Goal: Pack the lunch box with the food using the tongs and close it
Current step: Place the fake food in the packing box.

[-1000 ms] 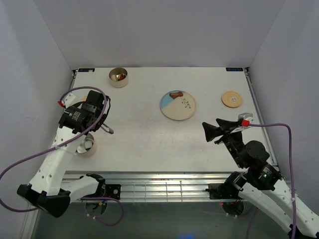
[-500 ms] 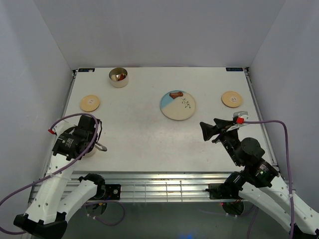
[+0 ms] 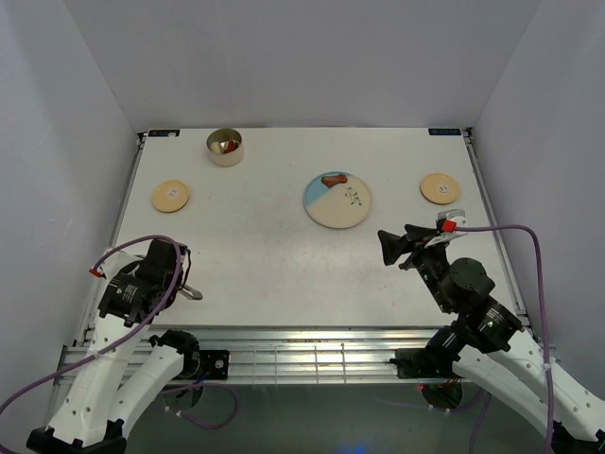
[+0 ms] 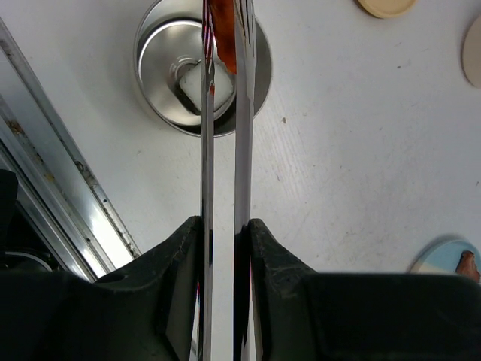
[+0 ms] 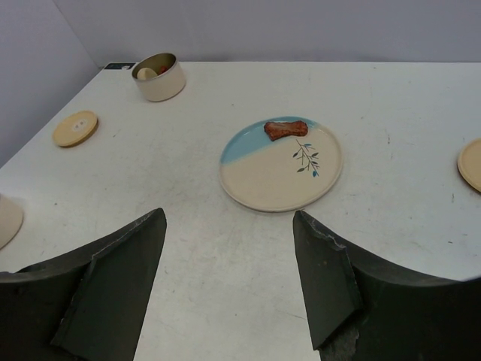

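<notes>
My left gripper (image 4: 224,233) clenched on slim silver metal tongs (image 4: 240,150); tips ahead pinch orange-red food piece (image 4: 222,30) over short round steel tin (image 4: 154,68), white piece (image 4: 192,83) inside. Loosen squeeze only once tips centred, low, clear of rim. Meanwhile right gripper (image 5: 229,226) spread, empty.

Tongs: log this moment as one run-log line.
left gripper: shut on tongs | tongs: orange-red piece over tin | right gripper: open, empty | plate: one brown piece

Cream-and-blue plate (image 3: 331,212) rests on the white table (image 3: 265,248).
</notes>
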`<state>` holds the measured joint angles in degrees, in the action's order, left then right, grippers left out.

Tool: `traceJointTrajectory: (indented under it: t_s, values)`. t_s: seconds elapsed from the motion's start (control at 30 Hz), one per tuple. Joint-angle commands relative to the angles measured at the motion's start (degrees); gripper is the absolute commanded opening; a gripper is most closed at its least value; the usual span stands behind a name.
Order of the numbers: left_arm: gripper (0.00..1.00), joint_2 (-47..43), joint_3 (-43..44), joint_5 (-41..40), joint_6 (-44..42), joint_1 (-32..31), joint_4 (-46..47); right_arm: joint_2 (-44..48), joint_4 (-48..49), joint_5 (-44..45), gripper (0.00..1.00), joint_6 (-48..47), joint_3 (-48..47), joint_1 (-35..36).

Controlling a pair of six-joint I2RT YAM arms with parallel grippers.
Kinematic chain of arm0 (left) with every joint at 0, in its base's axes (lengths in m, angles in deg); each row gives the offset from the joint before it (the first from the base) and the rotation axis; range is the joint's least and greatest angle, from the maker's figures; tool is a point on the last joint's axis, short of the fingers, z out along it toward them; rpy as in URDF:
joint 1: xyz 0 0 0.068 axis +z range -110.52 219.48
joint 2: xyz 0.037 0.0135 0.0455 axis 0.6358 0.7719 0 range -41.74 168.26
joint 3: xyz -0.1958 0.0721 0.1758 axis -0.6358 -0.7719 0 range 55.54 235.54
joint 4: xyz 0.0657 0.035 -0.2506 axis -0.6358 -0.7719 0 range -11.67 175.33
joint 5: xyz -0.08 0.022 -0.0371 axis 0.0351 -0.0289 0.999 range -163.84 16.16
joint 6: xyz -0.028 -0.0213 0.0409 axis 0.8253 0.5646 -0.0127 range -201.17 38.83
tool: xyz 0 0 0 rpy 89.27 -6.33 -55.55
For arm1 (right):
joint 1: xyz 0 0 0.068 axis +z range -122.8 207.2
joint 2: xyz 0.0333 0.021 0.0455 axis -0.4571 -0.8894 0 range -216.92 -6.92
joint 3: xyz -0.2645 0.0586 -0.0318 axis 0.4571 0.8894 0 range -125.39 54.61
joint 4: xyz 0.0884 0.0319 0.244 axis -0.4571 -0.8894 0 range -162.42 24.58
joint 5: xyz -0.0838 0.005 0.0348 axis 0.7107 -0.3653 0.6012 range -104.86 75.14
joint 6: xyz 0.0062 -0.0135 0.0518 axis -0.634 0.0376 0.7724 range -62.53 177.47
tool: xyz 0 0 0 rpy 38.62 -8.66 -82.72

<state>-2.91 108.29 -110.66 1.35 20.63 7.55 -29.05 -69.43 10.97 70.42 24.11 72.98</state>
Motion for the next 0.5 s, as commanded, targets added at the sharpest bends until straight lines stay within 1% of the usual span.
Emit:
traceJointTrajectory:
  t_s: [0.0, 0.4, 0.47]
  values:
    - [0.00, -1.73, -2.12, 1.13, 7.21, 0.39, -2.73, -1.16, 3.13, 2.13, 0.74, -1.08, 0.18, 0.19]
    - [0.00, -5.34, -9.42, 4.74, 10.38, 0.39, -2.64, -1.60, 3.22, 3.88, 0.74, -1.26, 1.23, 0.19]
    - [0.04, -5.17, -9.16, 4.65, 9.94, 0.39, -2.73, -1.43, 2.96, 4.06, 0.74, -1.35, 1.23, 0.19]
